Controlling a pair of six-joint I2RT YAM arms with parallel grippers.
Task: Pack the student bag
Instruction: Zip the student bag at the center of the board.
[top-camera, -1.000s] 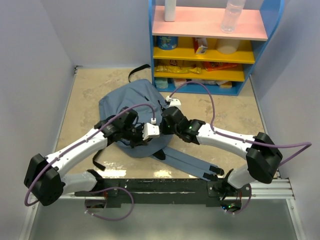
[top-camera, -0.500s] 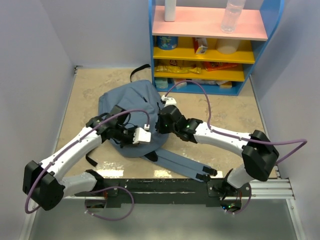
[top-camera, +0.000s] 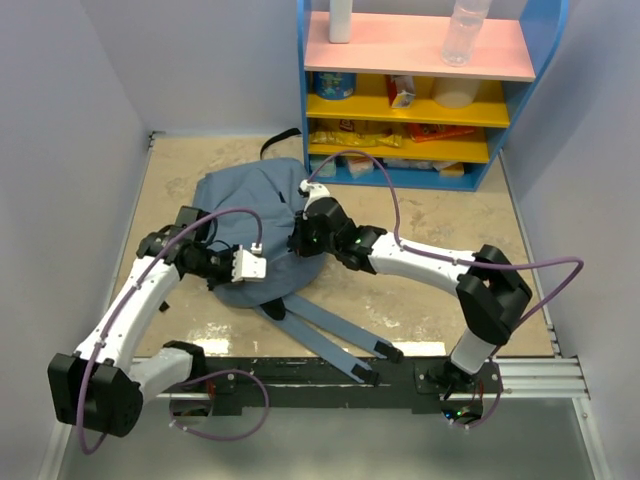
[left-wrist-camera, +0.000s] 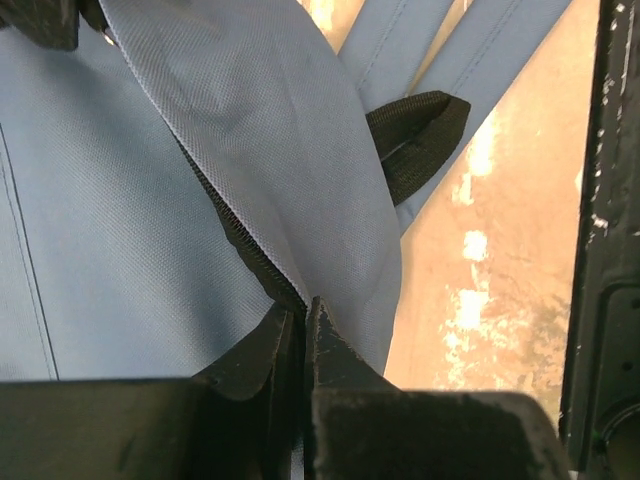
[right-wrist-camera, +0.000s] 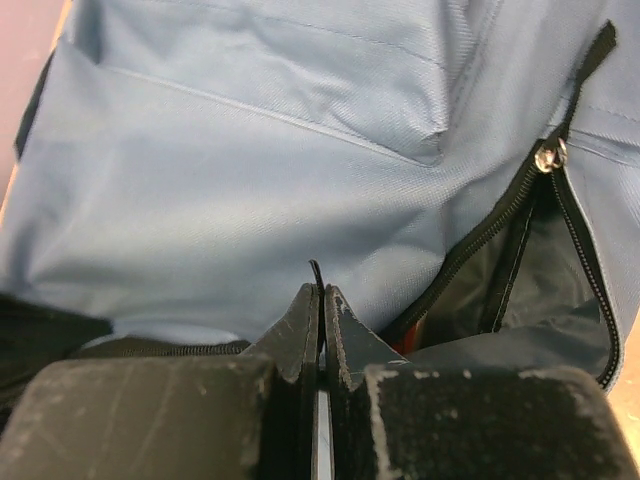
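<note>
The student bag lies on the table, grey-blue, its padded shoulder straps trailing toward the near rail. My left gripper is at its near-left edge. In the left wrist view the left gripper is shut on the bag's black zipper edge, beside a black webbing loop. My right gripper is at the bag's right side. In the right wrist view the right gripper is shut on a thin black tab of the bag. The zipper slider sits above a gaping opening, with something red showing inside.
A blue shelf unit stands at the back right with bottles, cans and snack packs. A black rail runs along the near edge. Grey walls close in on the left, right and back. A black strap curls behind the bag.
Both grippers have moved left and away from the rail, keeping their hold, and the bag has slid left with them. The shoulder straps have dragged leftward.
</note>
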